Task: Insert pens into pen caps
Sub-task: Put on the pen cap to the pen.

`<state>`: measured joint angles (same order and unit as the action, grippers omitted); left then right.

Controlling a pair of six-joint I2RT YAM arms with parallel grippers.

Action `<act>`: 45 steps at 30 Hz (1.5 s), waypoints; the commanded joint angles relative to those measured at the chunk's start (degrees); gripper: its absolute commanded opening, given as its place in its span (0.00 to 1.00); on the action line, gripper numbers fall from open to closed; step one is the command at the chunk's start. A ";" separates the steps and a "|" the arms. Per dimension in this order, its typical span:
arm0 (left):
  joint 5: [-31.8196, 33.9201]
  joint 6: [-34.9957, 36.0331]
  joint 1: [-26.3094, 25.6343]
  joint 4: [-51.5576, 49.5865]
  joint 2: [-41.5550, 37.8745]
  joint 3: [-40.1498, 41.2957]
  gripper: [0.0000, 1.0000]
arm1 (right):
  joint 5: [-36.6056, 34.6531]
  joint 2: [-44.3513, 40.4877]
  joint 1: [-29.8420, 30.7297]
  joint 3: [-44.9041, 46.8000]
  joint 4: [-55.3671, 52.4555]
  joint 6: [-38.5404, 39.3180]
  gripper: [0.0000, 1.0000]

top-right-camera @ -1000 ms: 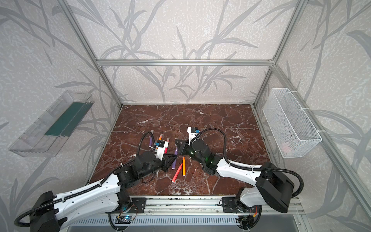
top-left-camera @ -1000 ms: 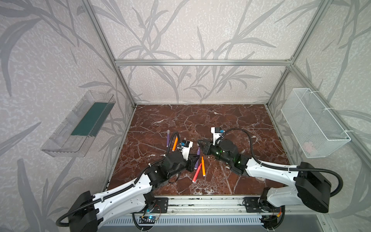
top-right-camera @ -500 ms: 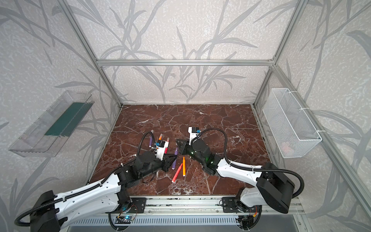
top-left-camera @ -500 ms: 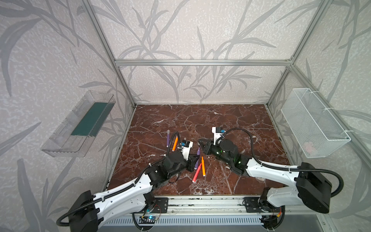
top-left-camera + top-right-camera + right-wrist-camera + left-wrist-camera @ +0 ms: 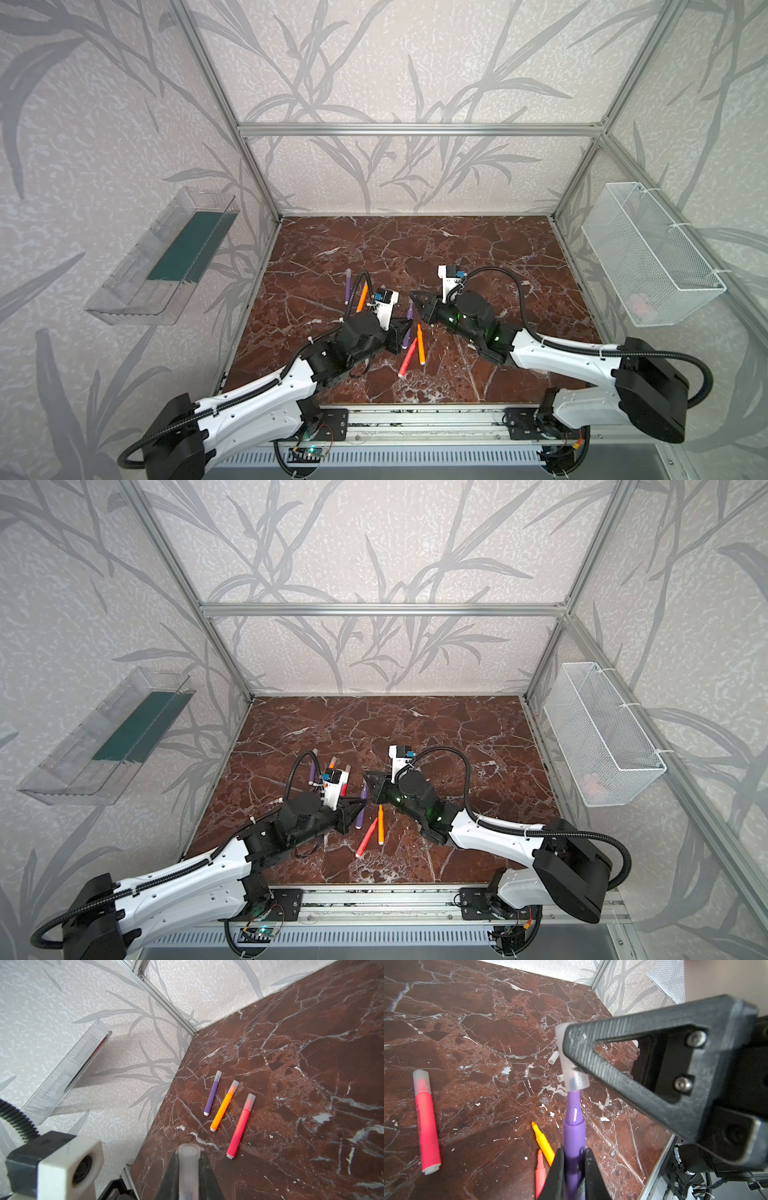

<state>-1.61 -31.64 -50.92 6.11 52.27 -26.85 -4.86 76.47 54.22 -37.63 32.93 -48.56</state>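
the left end effector (image 5: 574, 1155) is clamped on a purple pen (image 5: 574, 1126), gripping the barrel so the tapered tip points out past its fingers. the right end effector (image 5: 188, 1159) is clamped on a translucent pen cap (image 5: 188, 1150), pinched between its two fingers. in the left wrist view the pen's tip sits just inside the open mouth of that cap, while the wider shoulder of the pen is outside it. pen and cap are nearly in line and held above the surface (image 5: 457, 257). in both top views the two end effectors meet near the front middle of the surface. just beside them lie an uncapped orange pen (image 5: 420, 345) and an uncapped pink pen (image 5: 408, 357), close together. a capped purple pen (image 5: 212, 1095), a capped orange pen (image 5: 223, 1107) and a capped pink pen (image 5: 241, 1126) lie in a row toward the robot's left. two loose caps (image 5: 553, 1057) rest on the surface beyond the held cap
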 commanded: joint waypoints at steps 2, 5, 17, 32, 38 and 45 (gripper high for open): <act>0.80 -0.45 0.86 1.57 0.09 -1.89 0.00 | 0.53 0.06 0.88 0.99 1.98 -0.82 0.00; 0.69 -1.09 1.55 2.37 0.11 -1.81 0.00 | 0.12 0.68 1.05 1.54 2.89 -1.29 0.00; -4.69 -2.92 4.84 3.62 -0.59 -2.85 0.00 | 0.20 2.88 2.08 3.83 9.08 3.49 0.00; -3.90 -1.48 4.95 1.94 -1.15 -3.39 0.00 | -1.99 3.48 2.02 0.69 2.53 6.29 0.00; -1.26 -0.75 6.09 0.58 -1.78 -3.54 0.00 | 1.31 3.94 1.51 2.76 3.81 4.19 0.00; -0.35 0.08 9.06 -0.54 -2.17 -4.59 0.00 | 2.64 5.36 2.01 6.63 5.44 2.10 0.00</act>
<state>-8.47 -32.01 -44.31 3.14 51.79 -28.05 -4.45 80.68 55.75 -34.68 41.74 -45.98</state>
